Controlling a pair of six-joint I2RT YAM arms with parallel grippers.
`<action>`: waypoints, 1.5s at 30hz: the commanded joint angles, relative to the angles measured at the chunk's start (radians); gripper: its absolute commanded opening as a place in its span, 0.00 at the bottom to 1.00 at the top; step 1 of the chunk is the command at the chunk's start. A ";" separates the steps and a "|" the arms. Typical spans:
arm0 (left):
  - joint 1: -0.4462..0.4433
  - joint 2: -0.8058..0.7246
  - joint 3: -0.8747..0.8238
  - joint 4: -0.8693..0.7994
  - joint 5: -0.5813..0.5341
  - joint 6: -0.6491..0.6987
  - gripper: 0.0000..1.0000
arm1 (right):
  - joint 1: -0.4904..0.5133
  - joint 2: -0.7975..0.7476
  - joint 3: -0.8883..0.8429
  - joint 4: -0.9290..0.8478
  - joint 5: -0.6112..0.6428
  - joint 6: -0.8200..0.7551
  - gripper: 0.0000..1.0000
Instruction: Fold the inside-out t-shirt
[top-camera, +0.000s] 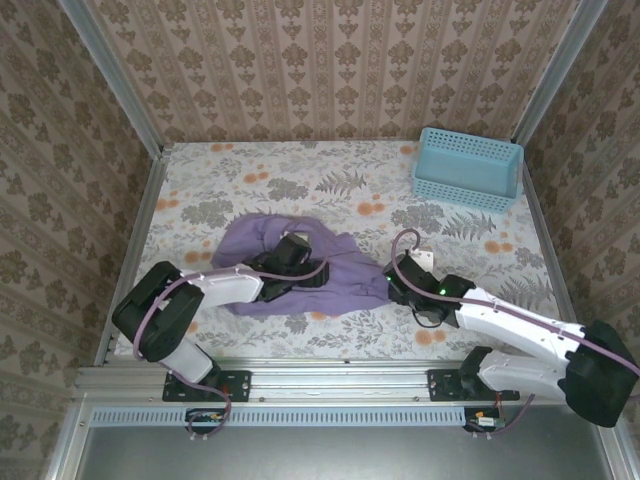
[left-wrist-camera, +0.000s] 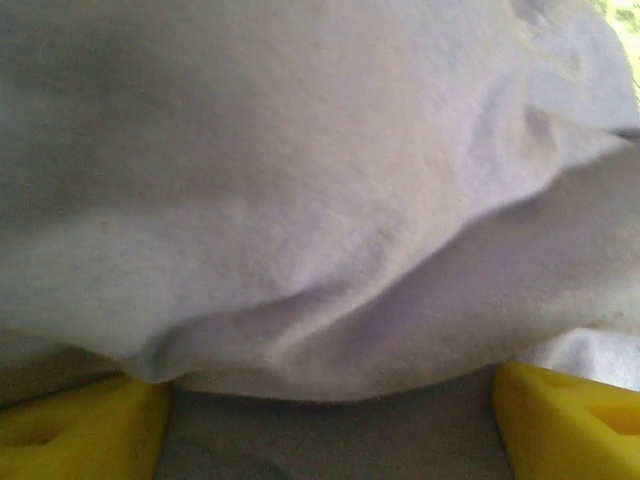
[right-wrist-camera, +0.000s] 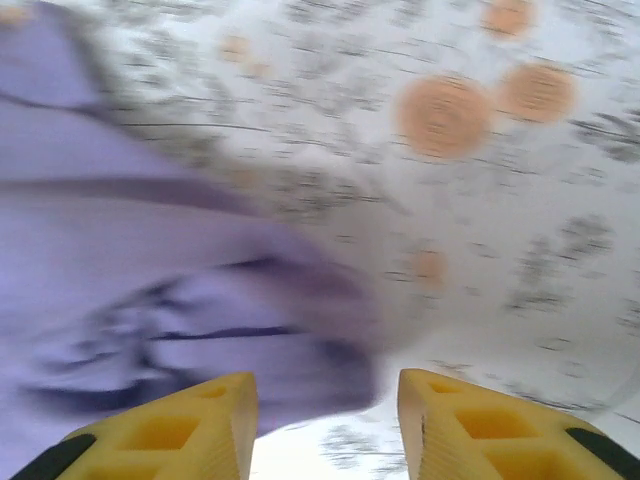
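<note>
Near edge first: reaches in from the left base with the left arm (top-camera: 215, 287), elbow low, forearm lying rightward, wrist down on the middle of the inside-out t-shirt (top-camera: 345, 275). Holds the left jaws wide, yellow fingertips (left-wrist-camera: 80, 430) at opposite lower corners of the left wrist view, pale lavender folds bulging just beyond them rather than between. Stretches the right arm (top-camera: 510, 320) leftward from the right base, wrist low at the shirt's right edge. Sets the right jaws narrower yet parted, with counter (right-wrist-camera: 520, 230) visible through the gap and the blurred purple hem at one finger (right-wrist-camera: 180, 430); cannot tell whether cloth sits between. Gives finger spacing in the wrist views, the whole crumpled outline from above: left of mid-counter, under the left wrist and reaching to the right one. Farthest back, at the right corner, a blue basket (top-camera: 467, 168), well apart from the shirt.
</note>
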 joint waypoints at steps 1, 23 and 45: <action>-0.054 -0.010 -0.009 -0.109 0.005 -0.053 0.85 | 0.035 0.008 0.030 0.151 -0.131 -0.053 0.41; -0.068 -0.026 -0.008 -0.133 -0.016 -0.064 0.85 | -0.008 0.358 0.048 0.343 -0.195 -0.051 0.33; -0.096 0.035 0.041 -0.251 -0.168 -0.049 0.85 | 0.080 0.320 0.253 -0.105 -0.114 -0.128 0.28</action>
